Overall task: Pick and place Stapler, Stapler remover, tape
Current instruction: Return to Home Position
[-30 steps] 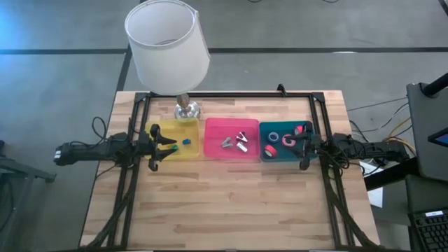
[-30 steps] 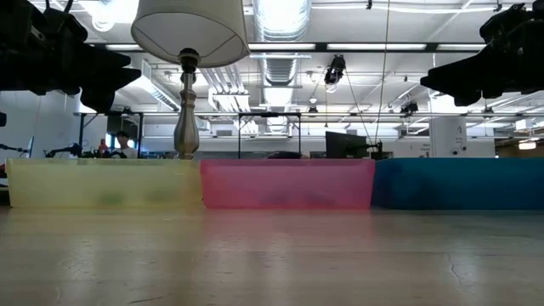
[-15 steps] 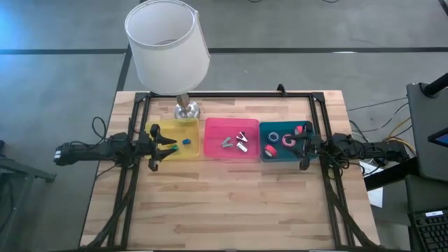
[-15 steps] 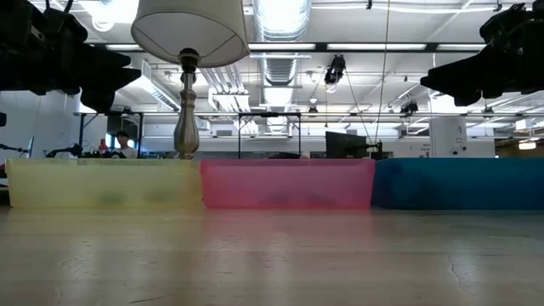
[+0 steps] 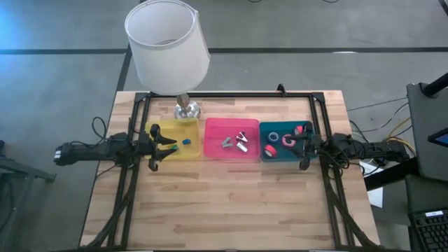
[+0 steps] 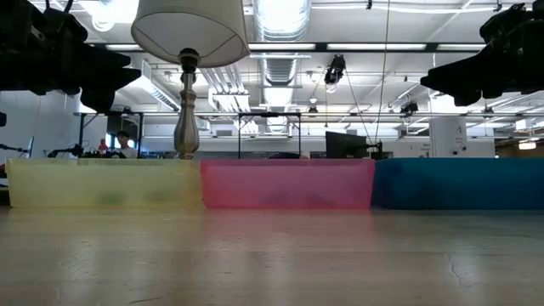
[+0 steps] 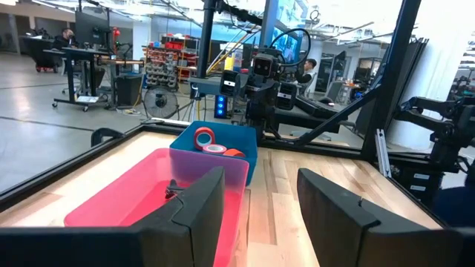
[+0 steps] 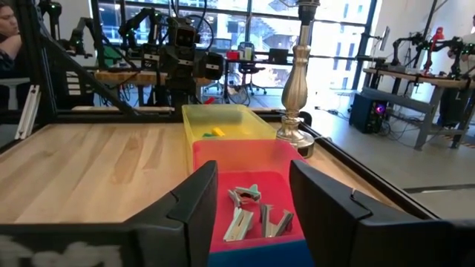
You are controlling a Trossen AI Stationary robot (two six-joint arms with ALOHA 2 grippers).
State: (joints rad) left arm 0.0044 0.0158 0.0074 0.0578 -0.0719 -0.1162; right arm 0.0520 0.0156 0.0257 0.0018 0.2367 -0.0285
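Observation:
Three bins stand in a row on the table: yellow, pink and teal. Small stapler pieces, one blue, lie in the yellow bin. Silvery claw-like stapler removers lie in the pink bin. The tape rolls rest in the teal bin: one blue and red ones. My left gripper hovers open over the yellow bin's left part. My right gripper hovers open over the teal bin's right part.
A lamp with a white shade stands on its metal base right behind the yellow bin. A black frame borders the work area. Bare wooden tabletop lies on the near side of the bins.

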